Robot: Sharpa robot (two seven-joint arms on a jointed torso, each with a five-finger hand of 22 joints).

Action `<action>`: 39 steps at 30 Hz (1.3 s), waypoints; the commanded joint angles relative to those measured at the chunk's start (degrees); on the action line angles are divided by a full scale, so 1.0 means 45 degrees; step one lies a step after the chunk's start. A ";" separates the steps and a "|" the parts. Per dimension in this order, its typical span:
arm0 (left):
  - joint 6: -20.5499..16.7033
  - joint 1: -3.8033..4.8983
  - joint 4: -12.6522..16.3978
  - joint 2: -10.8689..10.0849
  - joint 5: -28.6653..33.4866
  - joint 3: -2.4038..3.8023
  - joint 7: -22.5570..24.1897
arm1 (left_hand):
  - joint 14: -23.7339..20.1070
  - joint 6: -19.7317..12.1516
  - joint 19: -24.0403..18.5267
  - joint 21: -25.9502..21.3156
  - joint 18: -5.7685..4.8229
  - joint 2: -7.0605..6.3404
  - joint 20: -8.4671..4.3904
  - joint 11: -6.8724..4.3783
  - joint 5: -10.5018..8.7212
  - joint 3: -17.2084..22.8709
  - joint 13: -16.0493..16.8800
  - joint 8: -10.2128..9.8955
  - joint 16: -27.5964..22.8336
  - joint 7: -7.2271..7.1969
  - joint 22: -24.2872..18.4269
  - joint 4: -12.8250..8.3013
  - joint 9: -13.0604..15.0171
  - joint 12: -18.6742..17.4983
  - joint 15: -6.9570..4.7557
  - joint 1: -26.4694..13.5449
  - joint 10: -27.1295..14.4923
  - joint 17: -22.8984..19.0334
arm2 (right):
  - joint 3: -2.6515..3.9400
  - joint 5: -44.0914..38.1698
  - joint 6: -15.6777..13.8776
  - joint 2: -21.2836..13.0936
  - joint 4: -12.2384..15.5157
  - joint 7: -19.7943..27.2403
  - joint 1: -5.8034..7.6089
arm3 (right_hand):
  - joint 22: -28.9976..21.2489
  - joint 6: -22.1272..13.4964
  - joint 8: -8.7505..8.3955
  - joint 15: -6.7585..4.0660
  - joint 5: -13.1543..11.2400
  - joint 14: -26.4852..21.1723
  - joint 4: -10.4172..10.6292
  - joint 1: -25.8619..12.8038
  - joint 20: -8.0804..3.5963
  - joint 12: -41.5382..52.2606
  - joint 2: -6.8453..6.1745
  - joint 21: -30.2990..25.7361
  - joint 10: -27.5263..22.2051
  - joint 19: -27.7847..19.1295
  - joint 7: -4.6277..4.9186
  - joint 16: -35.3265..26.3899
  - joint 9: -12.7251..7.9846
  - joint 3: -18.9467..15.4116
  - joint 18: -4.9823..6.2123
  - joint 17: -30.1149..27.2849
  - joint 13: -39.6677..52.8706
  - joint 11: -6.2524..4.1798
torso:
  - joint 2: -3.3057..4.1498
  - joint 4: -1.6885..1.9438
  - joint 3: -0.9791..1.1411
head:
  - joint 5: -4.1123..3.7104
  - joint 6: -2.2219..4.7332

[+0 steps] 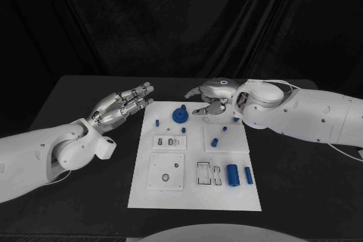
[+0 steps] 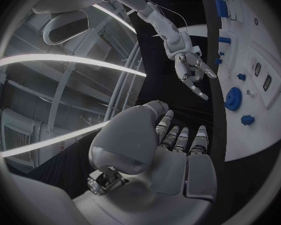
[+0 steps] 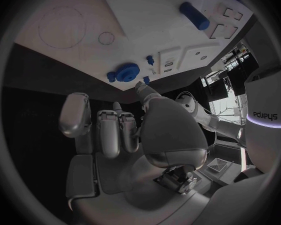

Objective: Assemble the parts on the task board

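The white task board (image 1: 193, 197) lies in the middle of the black table. A blue gear (image 1: 181, 115) sits near its far edge, with small blue pegs (image 1: 215, 142) around the middle and two blue cylinders (image 1: 234, 175) at the near right. My left hand (image 1: 125, 105) hovers just off the board's far left corner, fingers stretched out and apart, holding nothing. My right hand (image 1: 212, 97) hangs over the far edge, just right of the gear, fingers spread and loosely bent, empty. The left wrist view shows the right hand (image 2: 193, 72) beside the gear (image 2: 233, 98). The gear (image 3: 127, 71) lies beyond my right hand's fingers (image 3: 118, 130).
White blocks with slots and round holes (image 1: 166, 171) are fixed on the board's near half. Black table surface (image 1: 83, 200) runs around the board on all sides, with a dark curtain behind.
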 commanded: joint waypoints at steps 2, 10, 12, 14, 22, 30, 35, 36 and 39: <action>0.0163 -0.0013 0.0007 0.0005 0.0023 0.0010 0.1174 | -0.0006 -0.0039 0.0007 0.0052 0.0240 -0.0028 0.0107 0.0116 0.0061 0.0081 0.0011 0.0036 -0.0046 0.0091 0.0022 -0.0025 -0.0004 0.0060 0.0066 -0.0070 -0.0003 -0.0014 | 0.0005 0.0042 0.0966 0.0184 -0.0218 -0.0293 -0.0044 | 0.1208 -0.0046 -0.0057 -0.0047 -0.0073 0.1133 0.0052 -0.0039 -0.0024 0.0058 0.0034 0.0062 0.1323 0.0108 -0.0058 0.0079 -0.0018 -0.0044 -0.0017 0.2839 0.3353 -0.0067 | 0.0016 -0.0026 -0.0032 | 0.0040 -0.0011; 0.0170 -0.0016 -0.0003 0.0012 0.0023 0.0010 0.1154 | -0.0006 -0.0039 0.0007 0.0052 0.0240 -0.0028 0.0107 0.0116 0.0061 0.0081 0.0011 0.0036 -0.0046 0.0091 0.0022 -0.0025 -0.0004 0.0060 0.0066 -0.0070 -0.0003 -0.0014 | 0.0005 0.0044 0.1245 0.0618 -0.0682 -0.0221 -0.0242 | 0.1219 -0.0056 -0.0069 -0.0064 -0.0093 0.1140 0.0009 0.0023 -0.0035 0.0058 0.0032 0.0065 0.1323 0.0119 -0.0089 0.0093 -0.0048 -0.0046 -0.0016 0.2853 0.3353 -0.0093 | 0.0052 0.0027 0.0017 | -0.0023 0.0015; 0.0182 -0.0016 -0.0006 0.0029 0.0023 0.0010 0.1150 | -0.0006 -0.0039 0.0007 0.0052 0.0240 -0.0028 0.0107 0.0116 0.0061 0.0081 0.0011 0.0036 -0.0046 0.0091 0.0022 -0.0025 -0.0004 0.0060 0.0066 -0.0070 -0.0003 -0.0014 | 0.0005 0.0044 0.1301 0.0744 -0.0809 -0.0196 -0.0294 | 0.1220 -0.0030 -0.0068 -0.0068 -0.0090 0.1137 -0.0001 0.0038 -0.0038 0.0058 0.0035 0.0063 0.1323 0.0119 -0.0092 0.0087 -0.0046 -0.0044 -0.0015 0.2847 0.3353 -0.0097 | 0.0049 0.0051 0.0014 | -0.0050 0.0012; 0.0191 -0.0016 -0.0012 0.0046 0.0023 0.0010 0.1146 | -0.0006 -0.0039 0.0007 0.0052 0.0240 -0.0028 0.0107 0.0116 0.0061 0.0081 0.0011 0.0036 -0.0046 0.0091 0.0022 -0.0025 -0.0004 0.0060 0.0066 -0.0070 -0.0003 -0.0014 | 0.0005 0.0044 0.1357 0.0858 -0.0916 -0.0171 -0.0340 | 0.1219 -0.0040 -0.0073 -0.0073 -0.0081 0.1136 -0.0014 0.0060 -0.0041 0.0058 0.0044 0.0053 0.1323 0.0117 -0.0099 0.0082 -0.0058 -0.0040 -0.0013 0.2842 0.3353 -0.0102 | 0.0055 0.0061 0.0016 | -0.0058 0.0022; 0.0214 -0.0016 -0.0032 0.0072 0.0023 0.0010 0.1131 | -0.0006 -0.0039 0.0007 0.0052 0.0240 -0.0028 0.0107 0.0116 0.0061 0.0081 0.0011 0.0036 -0.0046 0.0091 0.0022 -0.0025 -0.0004 0.0060 0.0066 -0.0070 -0.0003 -0.0014 | 0.0005 0.0044 0.1510 0.1172 -0.1134 -0.0100 -0.0434 | 0.1191 -0.0013 -0.0080 -0.0083 -0.0055 0.1121 -0.0043 0.0107 -0.0050 0.0049 0.0063 -0.0027 0.1311 0.0083 -0.0127 0.0045 -0.0070 -0.0030 0.0005 0.2803 0.3342 -0.0119 | 0.0036 0.0020 -0.0021 | -0.0006 -0.0002; 0.0242 -0.0018 -0.0097 0.0128 0.0023 0.0010 0.1131 | -0.0006 -0.0039 0.0007 0.0052 0.0240 -0.0028 0.0107 0.0116 0.0061 0.0081 0.0011 0.0036 -0.0046 0.0091 0.0022 -0.0025 -0.0004 0.0060 0.0066 -0.0070 -0.0003 -0.0014 | 0.0005 0.0044 0.1714 0.1267 -0.1216 -0.0147 -0.0453 | 0.1193 0.2066 0.0363 -0.0126 -0.0149 0.1087 -0.0102 0.0201 -0.0098 -0.0007 0.0168 -0.0207 0.1237 0.0017 -0.0158 -0.0029 0.0234 -0.0105 0.0027 0.2732 0.3277 -0.0158 | 0.0041 0.0019 -0.0007 | -0.0062 0.0001; 0.0266 -0.0021 -0.0120 0.0160 0.0023 0.0010 0.1131 | -0.0006 -0.0052 0.0009 0.0053 0.0240 -0.0026 0.0122 0.0131 0.0059 0.0118 0.0012 0.0038 -0.0046 0.0104 0.0022 -0.0033 -0.0005 0.0061 0.0086 -0.0077 0.0001 -0.0014 | 0.0005 0.0044 0.1731 0.1266 -0.1225 -0.0174 -0.0462 | 0.1229 0.2955 0.0672 -0.0046 -0.0147 0.1084 -0.0095 0.0200 -0.0056 -0.0014 0.0223 -0.0258 0.1227 0.0020 0.0018 -0.0037 0.0317 -0.0173 0.0022 0.2727 0.3269 -0.0039 | 0.0031 0.0009 -0.0002 | -0.0047 0.0007; 0.0270 -0.0022 -0.0124 0.0162 0.0023 0.0010 0.1127 | -0.0006 -0.0052 0.0009 0.0053 0.0240 -0.0026 0.0122 0.0131 0.0059 0.0118 0.0012 0.0038 -0.0046 0.0104 0.0022 -0.0033 -0.0005 0.0061 0.0086 -0.0077 0.0001 -0.0014 | 0.0005 0.0044 0.1732 0.1259 -0.1225 -0.0183 -0.0463 | 0.1239 0.3021 0.0687 -0.0035 -0.0145 0.1087 -0.0092 0.0197 -0.0047 -0.0011 0.0232 -0.0249 0.1231 0.0027 0.0032 -0.0028 0.0321 -0.0178 0.0019 0.2736 0.3272 -0.0026 | 0.0029 0.0004 -0.0004 | -0.0038 0.0001; 0.0273 -0.0024 -0.0127 0.0154 0.0023 0.0010 0.1118 | -0.0006 -0.0052 0.0009 0.0053 0.0240 -0.0026 0.0122 0.0131 0.0059 0.0118 0.0012 0.0038 -0.0046 0.0104 0.0022 -0.0033 -0.0005 0.0061 0.0086 -0.0077 0.0001 -0.0014 | 0.0005 0.0044 0.1730 0.1237 -0.1226 -0.0206 -0.0466 | 0.1259 0.3312 0.0759 0.0003 -0.0133 0.1088 -0.0079 0.0189 -0.0011 -0.0004 0.0255 -0.0264 0.1240 0.0034 0.0084 -0.0027 0.0348 -0.0202 0.0018 0.2738 0.3280 0.0019 | 0.0023 -0.0036 -0.0015 | 0.0028 -0.0011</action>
